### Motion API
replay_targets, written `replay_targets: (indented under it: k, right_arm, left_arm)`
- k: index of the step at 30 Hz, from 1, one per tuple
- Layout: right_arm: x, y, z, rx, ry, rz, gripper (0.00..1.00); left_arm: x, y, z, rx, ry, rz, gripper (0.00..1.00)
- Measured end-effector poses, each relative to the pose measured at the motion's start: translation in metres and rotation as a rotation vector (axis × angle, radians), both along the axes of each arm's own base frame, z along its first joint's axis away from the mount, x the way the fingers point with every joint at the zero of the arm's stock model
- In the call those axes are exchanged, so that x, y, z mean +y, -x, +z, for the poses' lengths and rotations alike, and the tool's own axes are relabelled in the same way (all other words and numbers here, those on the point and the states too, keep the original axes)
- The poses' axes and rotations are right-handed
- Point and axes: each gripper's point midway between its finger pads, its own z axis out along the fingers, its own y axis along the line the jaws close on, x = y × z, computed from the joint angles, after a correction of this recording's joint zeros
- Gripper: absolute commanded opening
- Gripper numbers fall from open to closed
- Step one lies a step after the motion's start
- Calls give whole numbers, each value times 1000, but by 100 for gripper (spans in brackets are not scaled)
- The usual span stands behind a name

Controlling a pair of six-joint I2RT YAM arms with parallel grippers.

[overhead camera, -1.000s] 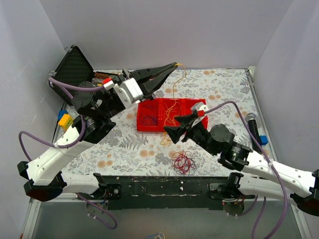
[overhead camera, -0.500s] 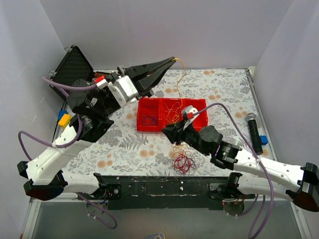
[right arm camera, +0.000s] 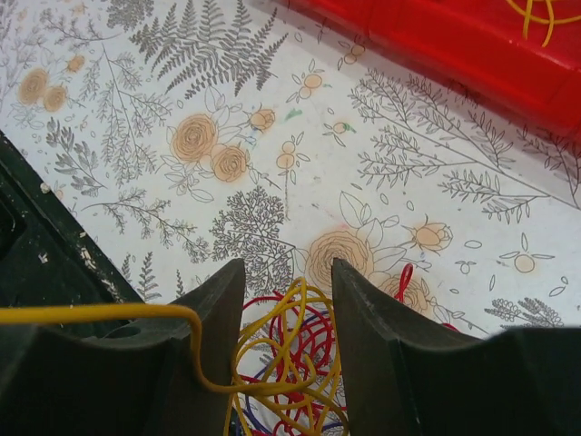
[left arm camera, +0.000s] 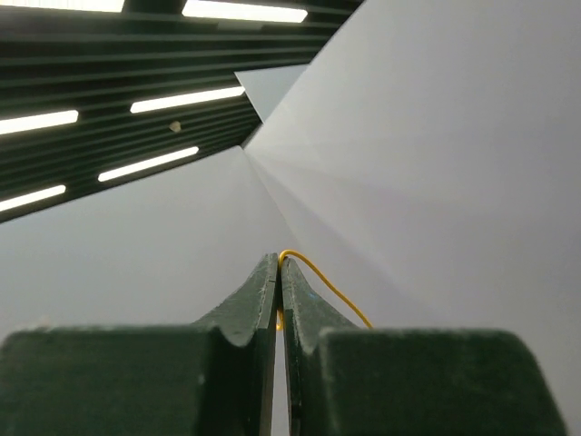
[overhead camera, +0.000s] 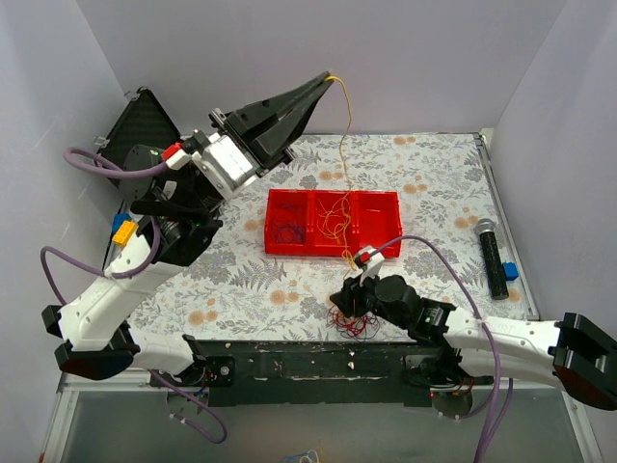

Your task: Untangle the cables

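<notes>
While the cables (right arm camera: 289, 372) lie as a red, blue and yellow bunch right under my right pincer (right arm camera: 289, 272), its jaws narrowly apart and astride the loops, one yellow strand (overhead camera: 344, 145) climbs through the red tray (overhead camera: 289, 249) beyond it to my left pincer (left arm camera: 279, 272), clamped shut on its end high above. If I pull upward with those loops snagged below, I judge the thin cable could slip from the tips, snap, or drag the whole bunch along.
</notes>
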Motion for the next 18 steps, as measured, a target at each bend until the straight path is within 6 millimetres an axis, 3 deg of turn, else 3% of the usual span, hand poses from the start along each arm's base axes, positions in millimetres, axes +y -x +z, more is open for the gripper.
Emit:
replay_targets:
  k: [5, 12, 18]
  right_arm:
    - [-3, 3, -18, 45, 20, -14, 52]
    - [-19, 13, -56, 117, 76, -34, 44]
    - [-20, 15, -61, 134, 63, -41, 44]
  left_arm:
    - [16, 2, 31, -79, 114, 51, 0]
    - [42, 12, 74, -193, 258, 118, 0]
    - [55, 18, 90, -244, 309, 152, 0]
